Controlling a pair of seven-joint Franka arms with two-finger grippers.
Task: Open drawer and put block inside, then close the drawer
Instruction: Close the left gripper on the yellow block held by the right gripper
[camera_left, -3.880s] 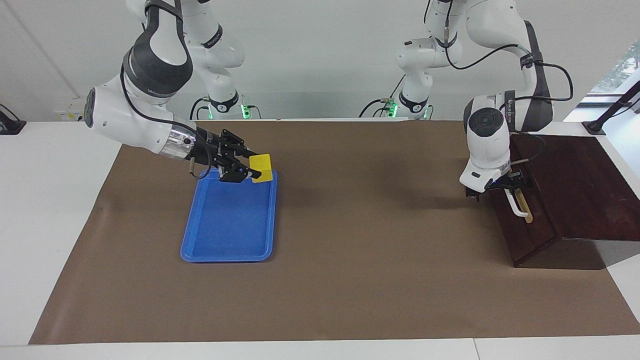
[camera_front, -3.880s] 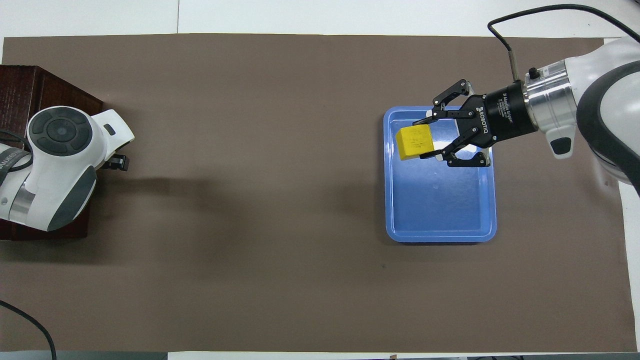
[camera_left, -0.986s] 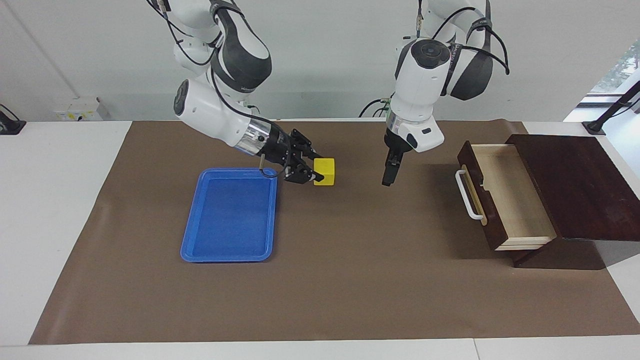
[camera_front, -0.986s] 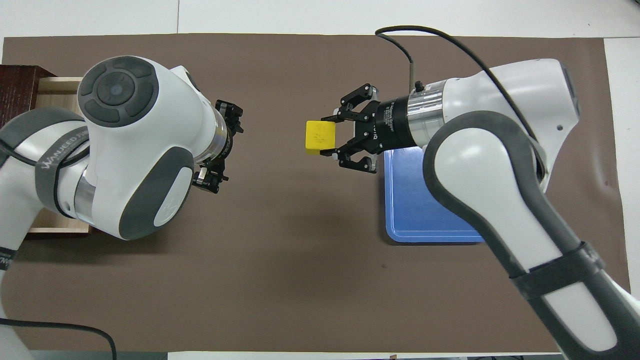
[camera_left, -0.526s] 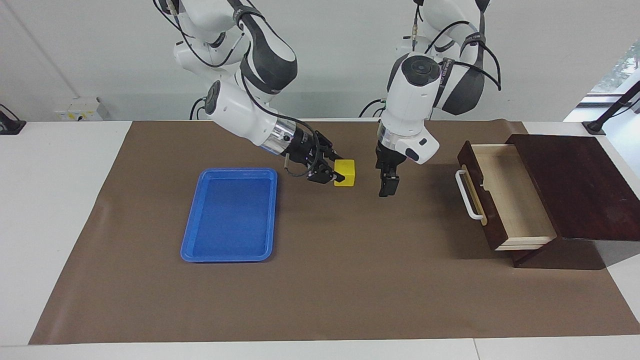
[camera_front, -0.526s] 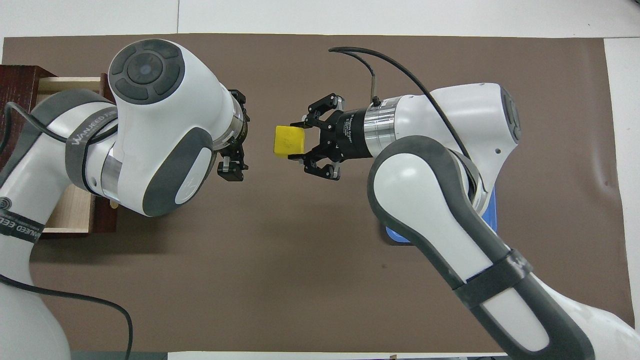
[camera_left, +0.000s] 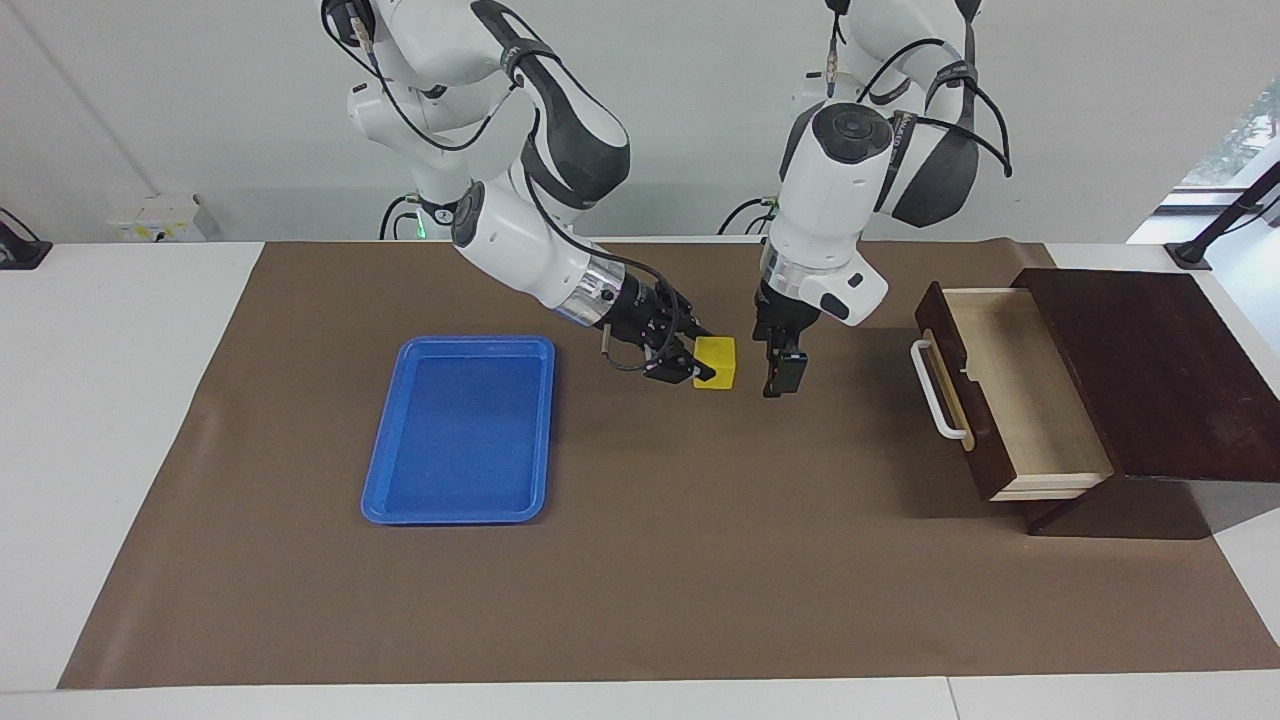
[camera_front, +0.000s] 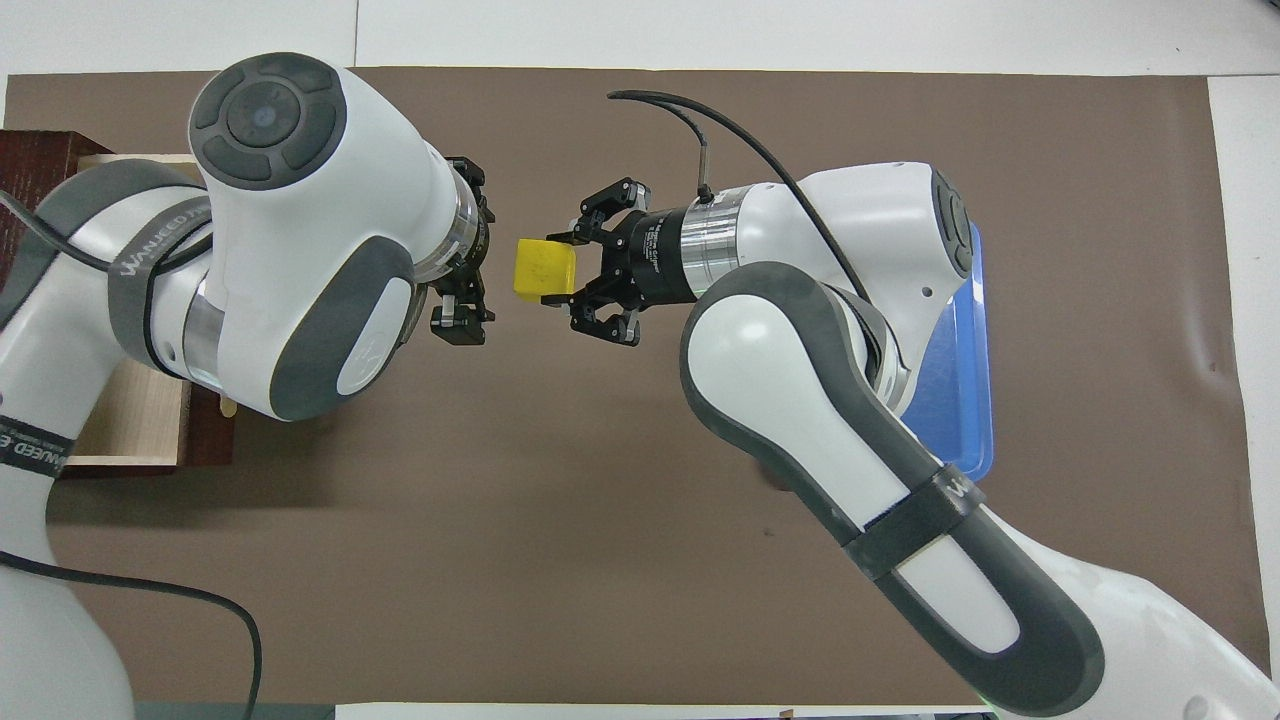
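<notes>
The yellow block hangs well above the brown mat, with my right gripper shut on it. It is between the blue tray and the drawer. My left gripper points down beside the block, on the drawer's side, a small gap away, open and holding nothing. The dark brown drawer stands pulled out, its pale inside bare and its white handle facing the table's middle. In the overhead view my left arm hides most of it.
An empty blue tray lies on the mat toward the right arm's end. The drawer's dark cabinet sits at the left arm's end. Brown mat covers the table.
My right gripper has carried the block from over the tray toward the left gripper. The left gripper, earlier at the shut drawer's handle, has pulled it out and now hangs by the block.
</notes>
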